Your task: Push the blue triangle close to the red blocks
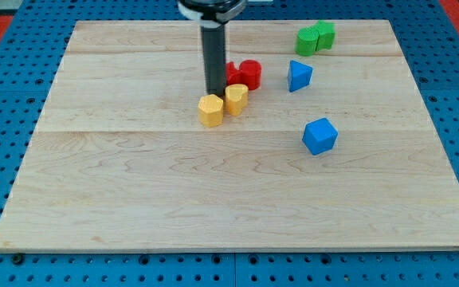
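Observation:
The blue triangle (298, 76) lies on the wooden board (213, 191) at the upper right of middle. Two red blocks (245, 74) sit together just to its left, a small gap between them and the triangle. My tip (214, 92) stands at the left side of the red blocks, right behind two yellow blocks (222, 104) that touch each other. The rod partly hides the left red block. The tip is well left of the blue triangle and does not touch it.
A blue cube (319, 135) lies at the right of middle, below the triangle. Two green blocks (315, 37) sit together near the board's top edge, above the triangle. Blue pegboard surrounds the board.

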Available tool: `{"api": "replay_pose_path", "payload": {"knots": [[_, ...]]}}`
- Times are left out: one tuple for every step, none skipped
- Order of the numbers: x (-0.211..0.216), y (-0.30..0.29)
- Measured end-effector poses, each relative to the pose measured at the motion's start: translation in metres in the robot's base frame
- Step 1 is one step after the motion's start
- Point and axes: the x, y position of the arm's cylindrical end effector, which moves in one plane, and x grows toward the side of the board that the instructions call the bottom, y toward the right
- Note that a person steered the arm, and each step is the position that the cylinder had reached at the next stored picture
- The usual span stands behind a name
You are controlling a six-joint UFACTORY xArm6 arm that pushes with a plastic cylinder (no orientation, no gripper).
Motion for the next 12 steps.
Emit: {"api": "replay_pose_path", "payload": {"knots": [[-0.008, 0.0], [-0.007, 0.014], [-0.002, 0.064], [0.032, 0.067], [0.035, 0.156], [0.018, 0.209], [0.017, 0.215], [0.017, 0.215], [-0.017, 0.222], [-0.021, 0.168], [-0.002, 0.131], [-0.006, 0.157]]}}
